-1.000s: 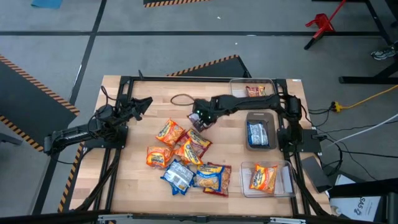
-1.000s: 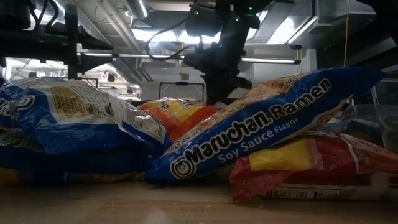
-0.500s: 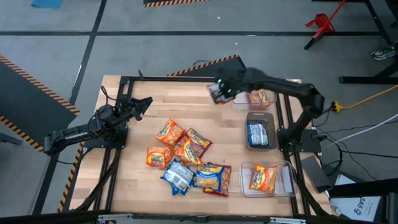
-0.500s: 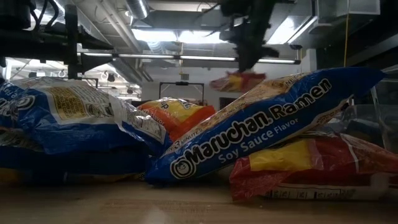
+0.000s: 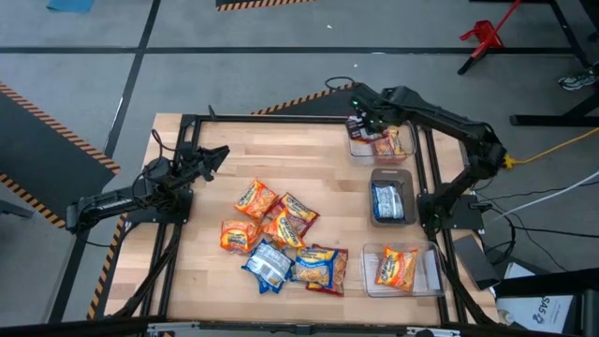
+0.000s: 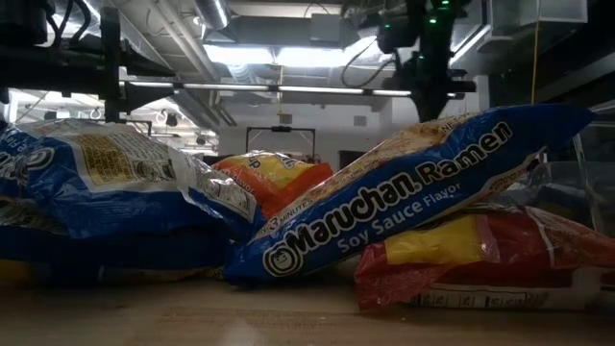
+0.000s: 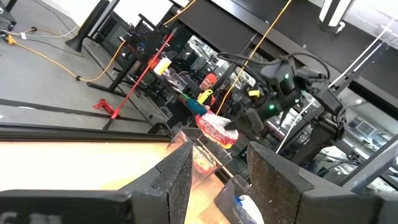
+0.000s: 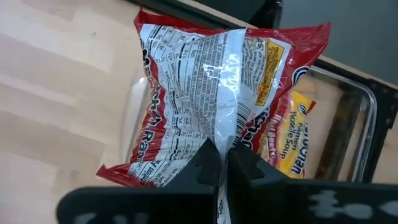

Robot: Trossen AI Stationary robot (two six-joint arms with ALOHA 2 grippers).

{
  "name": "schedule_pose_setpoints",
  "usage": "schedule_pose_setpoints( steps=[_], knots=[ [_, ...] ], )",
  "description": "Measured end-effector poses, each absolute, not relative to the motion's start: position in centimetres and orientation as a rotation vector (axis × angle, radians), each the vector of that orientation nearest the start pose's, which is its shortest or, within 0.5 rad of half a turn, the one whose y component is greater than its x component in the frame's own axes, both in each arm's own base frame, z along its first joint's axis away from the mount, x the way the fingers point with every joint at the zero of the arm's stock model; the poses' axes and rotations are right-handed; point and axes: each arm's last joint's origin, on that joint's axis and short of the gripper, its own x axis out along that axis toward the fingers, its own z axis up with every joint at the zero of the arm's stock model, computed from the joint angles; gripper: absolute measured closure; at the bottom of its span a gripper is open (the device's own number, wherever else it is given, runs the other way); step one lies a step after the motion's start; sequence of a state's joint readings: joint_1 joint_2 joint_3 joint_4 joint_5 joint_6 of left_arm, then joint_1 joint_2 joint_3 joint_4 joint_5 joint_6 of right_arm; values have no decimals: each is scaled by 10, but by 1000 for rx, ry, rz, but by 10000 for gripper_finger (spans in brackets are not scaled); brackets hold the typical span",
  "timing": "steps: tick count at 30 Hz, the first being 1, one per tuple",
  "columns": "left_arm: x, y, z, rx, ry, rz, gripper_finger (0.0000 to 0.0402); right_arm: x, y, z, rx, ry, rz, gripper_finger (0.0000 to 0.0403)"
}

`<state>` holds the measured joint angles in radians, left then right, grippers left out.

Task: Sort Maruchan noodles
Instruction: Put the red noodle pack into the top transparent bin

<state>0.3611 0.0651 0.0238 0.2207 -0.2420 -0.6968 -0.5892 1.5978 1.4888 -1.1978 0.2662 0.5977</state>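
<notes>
My right gripper (image 5: 361, 125) is shut on a dark red noodle packet (image 8: 211, 99) above the far clear bin (image 5: 357, 150), where another dark red packet (image 8: 292, 140) lies. The middle bin holds a blue packet (image 5: 388, 200) and the near bin an orange one (image 5: 397, 267). Several orange, blue and dark red packets lie heaped on the table's middle (image 5: 281, 239). In the low view a blue packet (image 6: 413, 187) leans on a red one. My left gripper (image 5: 217, 154) waits open at the left. The left wrist view also shows the carried packet (image 7: 216, 128). My right gripper pinches the dark red packet between its two fingers by the raised seam fold on its printed back (image 8: 225, 134). The fingers come from above, pointing down. The packet is lifted clear and hangs spread below them, over the far bin's left rim (image 8: 134, 106).
Three clear bins stand in a row along the table's right side, the middle one (image 5: 374, 223) and the near one (image 5: 367, 281) beside the right arm's base. A dark cord loop (image 5: 271, 149) juts from the right arm. Bare wood shows between the heap and the far edge.
My right gripper has lifted the dark red packet off the table by the heap's far side, risen, and swung toward the table's far right corner. It now holds the packet over the far bin. The heap and the left arm have stayed put.
</notes>
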Motion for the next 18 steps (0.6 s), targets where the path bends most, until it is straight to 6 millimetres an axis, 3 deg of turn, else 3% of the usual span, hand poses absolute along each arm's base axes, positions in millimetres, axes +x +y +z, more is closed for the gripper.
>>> schedule_pose_setpoints(
  steps=[5, 11, 18],
  knots=[
    [89, 41, 188, -663, -383, 514, 255, 226, -173, 280, 776, 988, -1107, 402],
    [89, 41, 187, -663, -383, 517, 255, 223, -174, 240, 885, 881, -1083, 403],
    [89, 41, 187, -663, -381, 518, 255, 219, -172, 220, 899, 865, -1129, 403]
  ],
)
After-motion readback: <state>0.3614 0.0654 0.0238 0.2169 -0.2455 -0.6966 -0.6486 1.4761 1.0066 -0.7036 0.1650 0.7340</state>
